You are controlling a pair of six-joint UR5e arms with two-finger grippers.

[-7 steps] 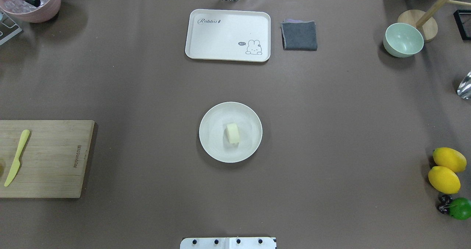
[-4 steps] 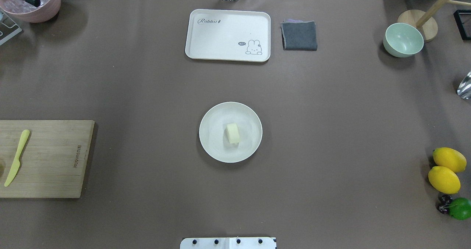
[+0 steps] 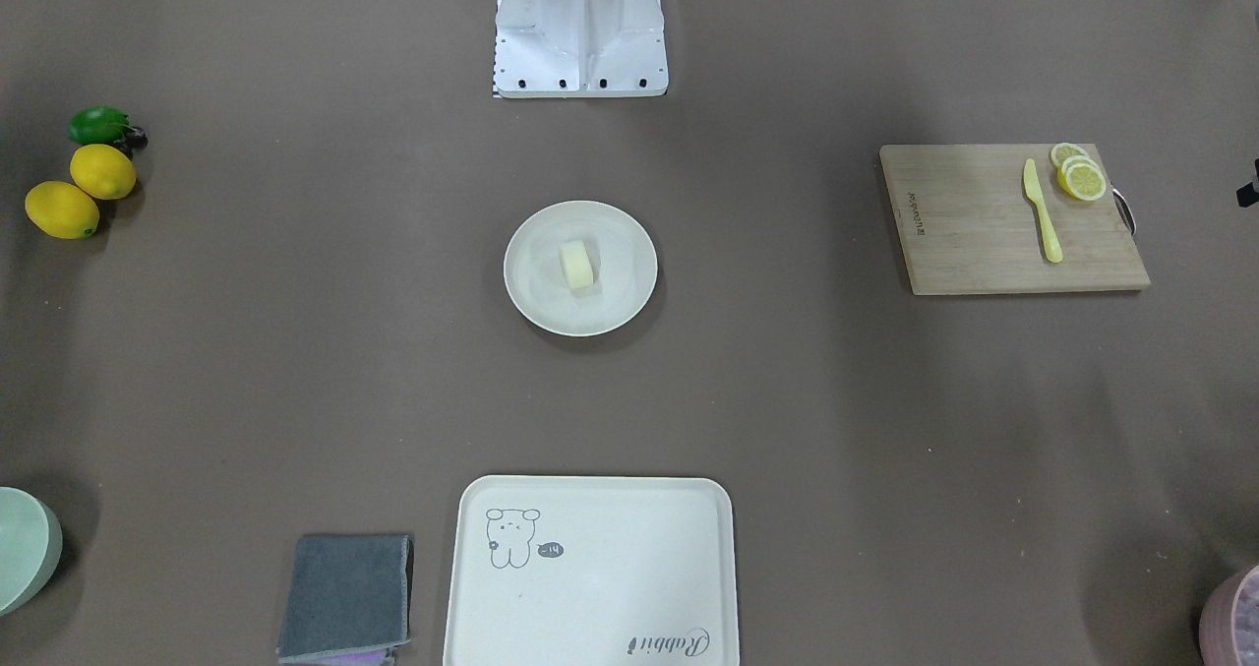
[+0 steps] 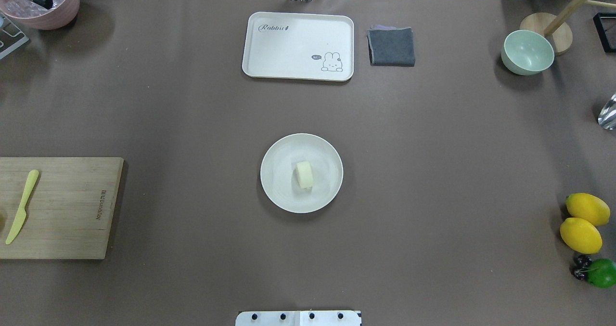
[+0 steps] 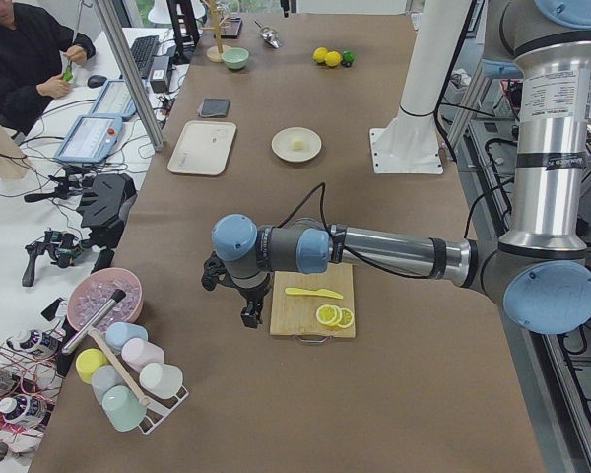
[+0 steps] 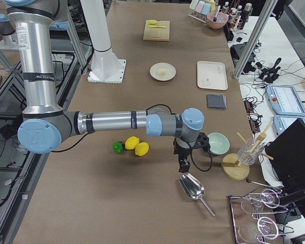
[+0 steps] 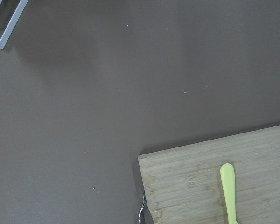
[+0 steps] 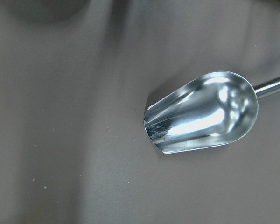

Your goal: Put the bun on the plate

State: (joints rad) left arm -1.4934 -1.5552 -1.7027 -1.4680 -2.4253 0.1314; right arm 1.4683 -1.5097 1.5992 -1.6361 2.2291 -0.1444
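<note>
The pale bun (image 4: 304, 174) lies near the middle of the round cream plate (image 4: 278, 193) at the table's centre; the front-facing view shows the bun (image 3: 577, 263) and the plate (image 3: 536, 302) too. No gripper is near them. My left gripper (image 5: 248, 313) hangs at the table's left end, beside the cutting board (image 5: 313, 300). My right gripper (image 6: 183, 165) hangs at the right end, above a metal scoop (image 6: 192, 187). Both show only in the side views, and both are open.
A rabbit tray (image 4: 298, 45) and a grey cloth (image 4: 391, 46) sit at the far edge. The mint bowl (image 4: 527, 52) is far right; lemons (image 4: 581, 235) and a lime (image 4: 601, 273) are near right. The board (image 4: 57, 208) carries a yellow knife (image 4: 21, 206).
</note>
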